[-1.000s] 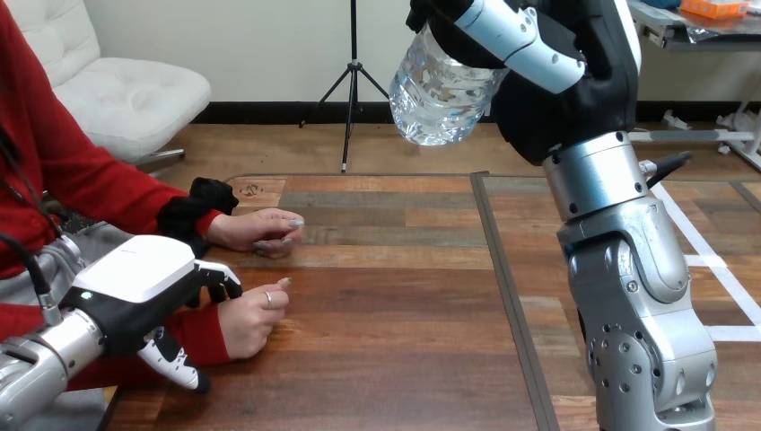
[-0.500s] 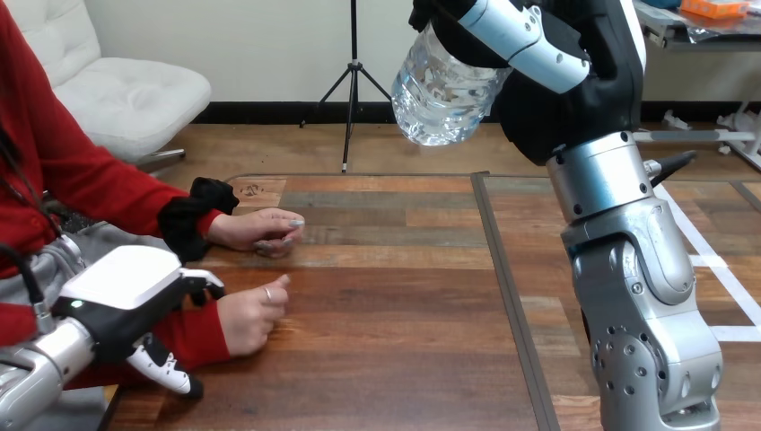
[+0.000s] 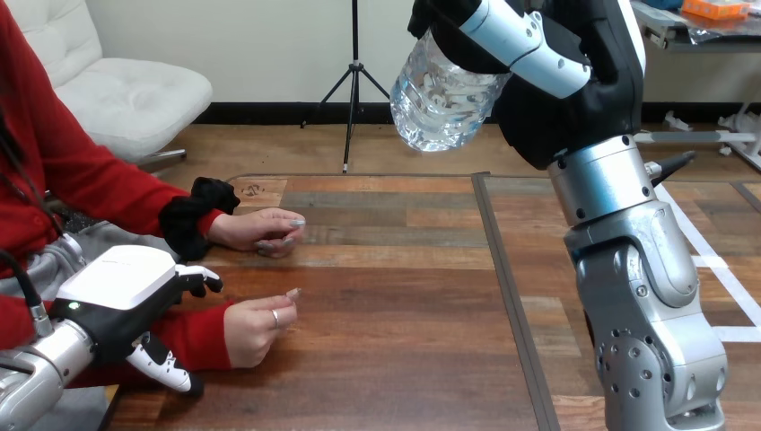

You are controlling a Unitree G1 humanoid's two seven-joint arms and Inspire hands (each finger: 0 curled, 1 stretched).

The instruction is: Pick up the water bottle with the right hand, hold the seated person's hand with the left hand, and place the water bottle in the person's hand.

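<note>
Two steps are left by my reckoning, and the closer one comes first. My left hand [image 3: 121, 301] sits just to the left of the person's nearer hand [image 3: 258, 330], over the red sleeve at its wrist. The fingers reach past the far side of the sleeve and the thumb hangs down on my side. The spread is wide, with nothing clamped that I can see, and I cannot tell whether the palm touches the sleeve. The person's nearer hand lies on the table [image 3: 386, 368], loosely curled, with no open palm on offer. Just beyond it the person's farther hand [image 3: 265, 232] rests on the wood, apart from it. Farther off, high above and to the right of the nearer hand, my right hand [image 3: 561, 99] has its fingers wrapped round the water bottle [image 3: 444, 99]. The bottle hangs in the air well clear of the table, its upper part hidden by the hand. So I judge the pick-up done, and the step in hand is taking hold of the person's hand. Next I need to bring the left hand forward from the wrist and close it gently round the nearer hand so it is steadied and opened. Only then should the bottle swing down and leftward to it, with the right hand opening once the person's fingers have it.
</note>
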